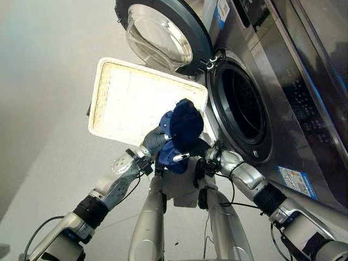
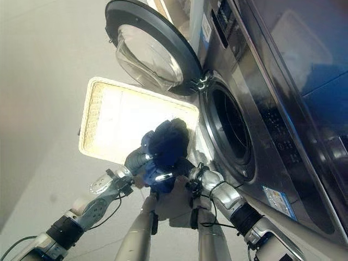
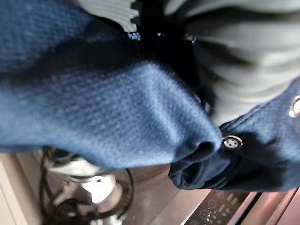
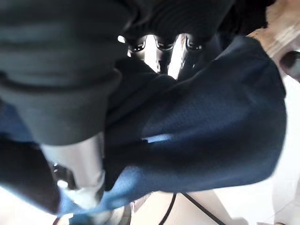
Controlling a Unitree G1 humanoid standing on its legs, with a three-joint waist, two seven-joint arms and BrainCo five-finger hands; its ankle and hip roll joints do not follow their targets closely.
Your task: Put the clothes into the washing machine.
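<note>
Both hands (image 1: 163, 142) (image 1: 209, 157) clamped on blue garment (image 1: 184, 126); washing machine (image 1: 283, 81) door (image 1: 163, 35) open; labels unreadable

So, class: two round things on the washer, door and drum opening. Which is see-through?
The door, swung open above the basket; its centre is clear glass, while the drum opening is dark.

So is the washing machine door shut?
No, the round glass door is swung wide open, leaving the dark drum opening of the washing machine uncovered.
</note>
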